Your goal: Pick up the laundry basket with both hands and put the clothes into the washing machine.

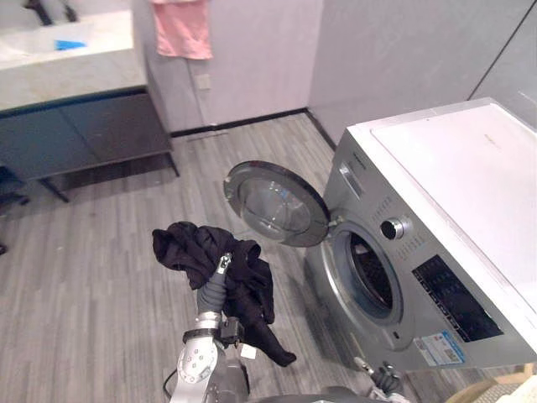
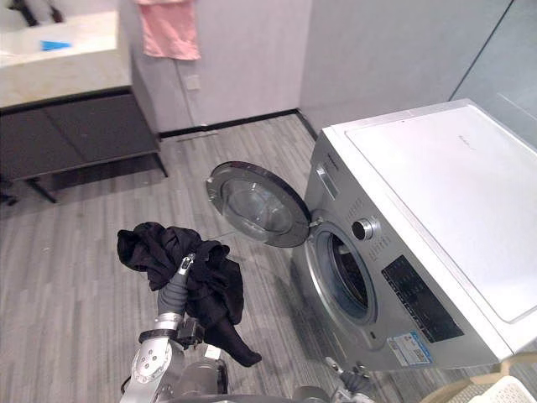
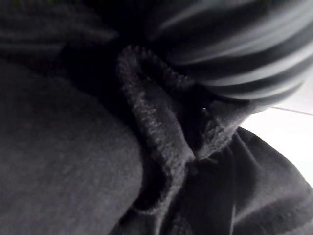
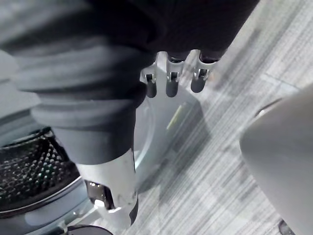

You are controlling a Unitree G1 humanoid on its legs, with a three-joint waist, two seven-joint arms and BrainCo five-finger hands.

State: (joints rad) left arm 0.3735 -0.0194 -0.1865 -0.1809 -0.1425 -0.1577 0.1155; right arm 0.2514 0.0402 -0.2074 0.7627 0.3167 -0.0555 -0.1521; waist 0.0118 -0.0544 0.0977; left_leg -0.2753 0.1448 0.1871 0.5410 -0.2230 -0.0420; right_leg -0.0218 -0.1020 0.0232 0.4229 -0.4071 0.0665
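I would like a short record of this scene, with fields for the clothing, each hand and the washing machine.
washing machine: door swung open, drum visible
clothing: black garment, off the floor, left of the door
left hand: raised, carrying the black garment
right hand: low near the washing machine, open, holding nothing
task state: black garment not yet in the drum

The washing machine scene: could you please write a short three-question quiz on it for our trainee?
1. True or false: the washing machine has its door shut.
2. What does the left hand hold up? A. dark clothes B. a white sheet C. a bottle
3. Fill in: the pink towel hangs on the ____.

Key: 1 false, the door stands open; 2 A; 3 wall.
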